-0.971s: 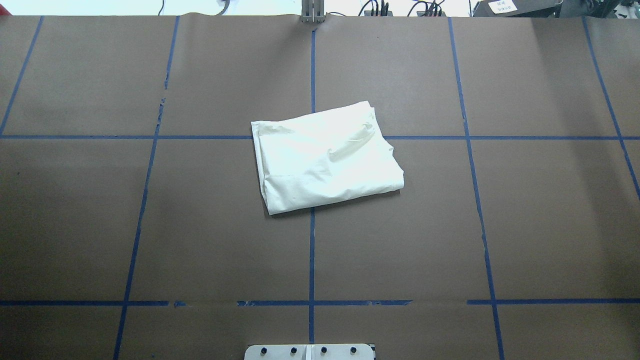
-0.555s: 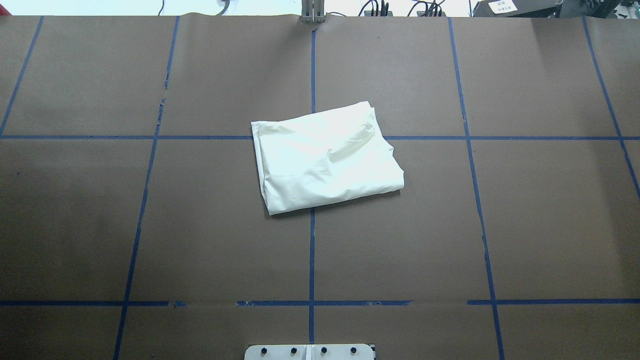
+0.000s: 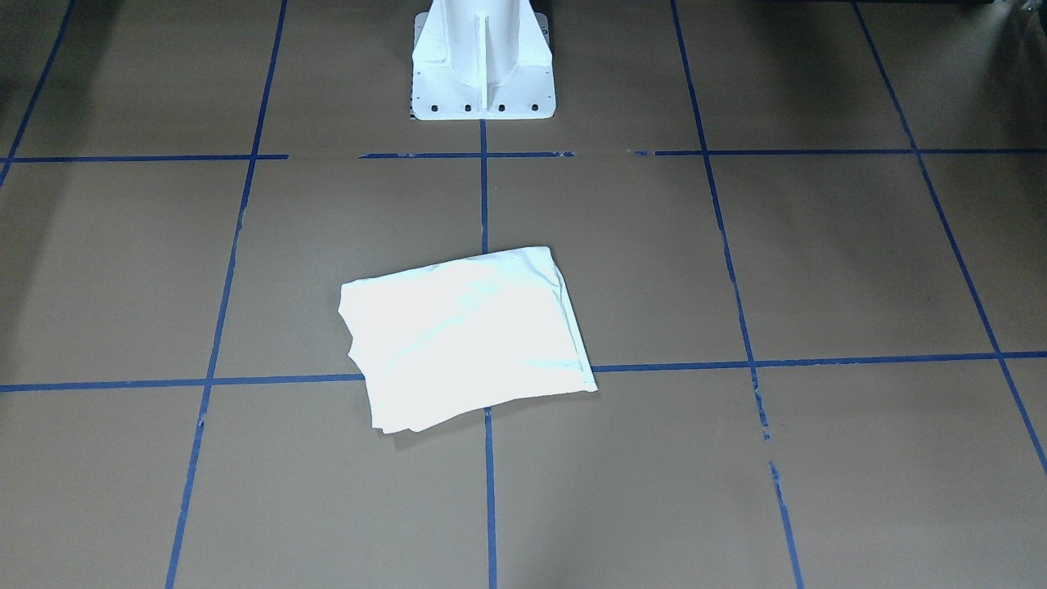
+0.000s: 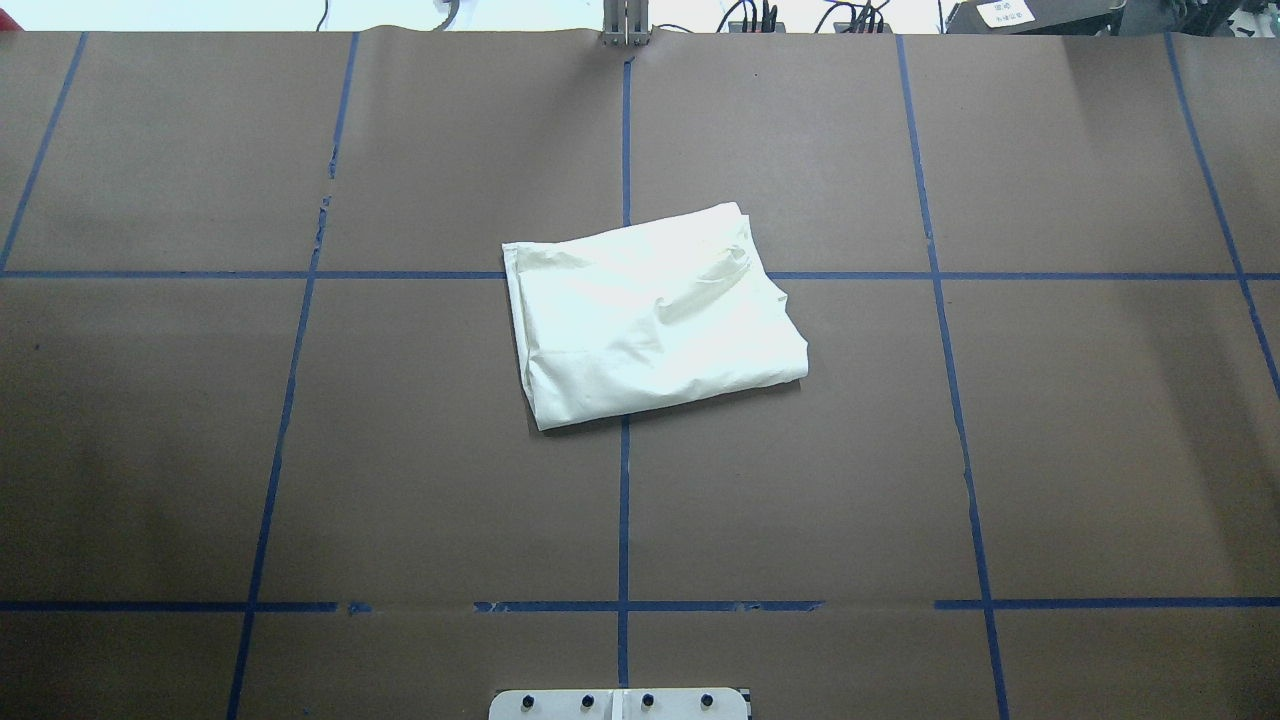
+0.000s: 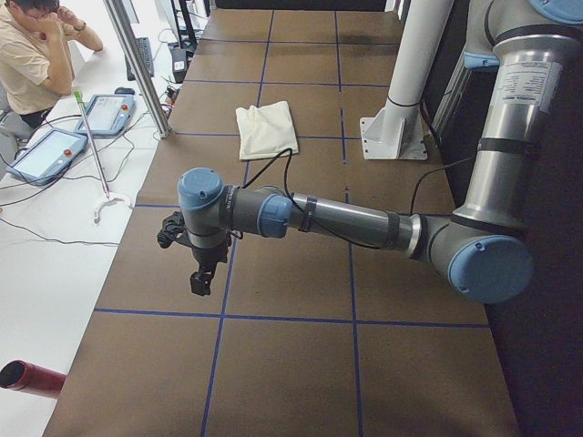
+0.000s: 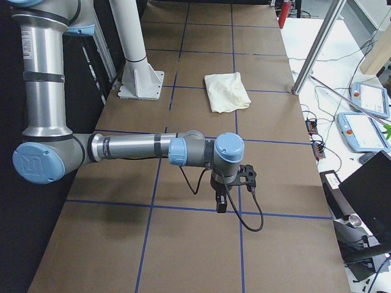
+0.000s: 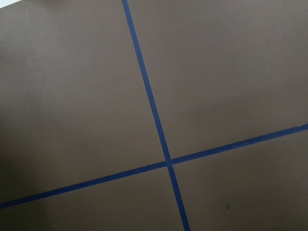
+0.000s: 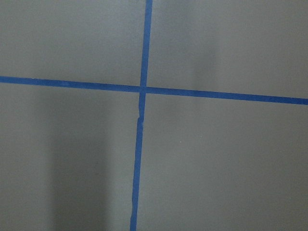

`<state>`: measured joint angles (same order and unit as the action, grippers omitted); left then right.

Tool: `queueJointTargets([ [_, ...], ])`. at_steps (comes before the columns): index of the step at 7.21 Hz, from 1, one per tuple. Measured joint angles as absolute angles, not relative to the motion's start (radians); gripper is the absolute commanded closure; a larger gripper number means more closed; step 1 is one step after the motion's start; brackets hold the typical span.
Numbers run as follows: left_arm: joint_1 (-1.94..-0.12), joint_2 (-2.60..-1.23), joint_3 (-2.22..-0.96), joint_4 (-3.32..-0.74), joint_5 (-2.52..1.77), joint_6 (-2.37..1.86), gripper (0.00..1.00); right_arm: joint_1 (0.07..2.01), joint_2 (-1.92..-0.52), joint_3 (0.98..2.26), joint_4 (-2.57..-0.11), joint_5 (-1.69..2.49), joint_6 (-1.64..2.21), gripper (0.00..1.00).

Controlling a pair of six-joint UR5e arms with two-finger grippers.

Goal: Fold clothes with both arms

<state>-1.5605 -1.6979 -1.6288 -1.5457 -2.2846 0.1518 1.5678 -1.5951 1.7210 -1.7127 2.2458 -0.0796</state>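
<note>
In the overhead view the folded T-shirt lies at the centre of the frame on the brown bench. It is a skewed cream rectangle with only plain fabric showing, and it covers a crossing of the blue tape lines. In the front-facing view it sits just below centre, well apart from the white pedestal at the top middle.

In the left-end view a person sits in the upper-left corner, with two teach pendants below on the white side table. At centre-left the left claw hangs pointing down over bare bench, and the left arm stretches off toward the right edge. The claw is well apart from the T-shirt in the upper middle — how far it is open cannot be told.

In the right-end view the right arm reaches in from the left edge. The right claw hangs near centre, also well apart from the T-shirt — its opening cannot be told either.
</note>
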Motion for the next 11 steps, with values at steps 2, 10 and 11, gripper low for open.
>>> queueJointTargets([
  [2,-1.559,-1.681,-1.646,-1.541,-2.286,0.150,0.00,1.544,-1.620,1.770,-1.761,2.191,-0.083,0.00],
  [10,-1.551,-1.643,-1.656,-1.541,-2.285,0.142,0.00,1.540,-1.646,1.771,-1.769,2.192,-0.075,0.00],
  [11,-1.550,-1.637,-1.661,-1.542,-2.283,0.143,0.00,1.540,-1.646,1.770,-1.769,2.192,-0.075,0.00],
])
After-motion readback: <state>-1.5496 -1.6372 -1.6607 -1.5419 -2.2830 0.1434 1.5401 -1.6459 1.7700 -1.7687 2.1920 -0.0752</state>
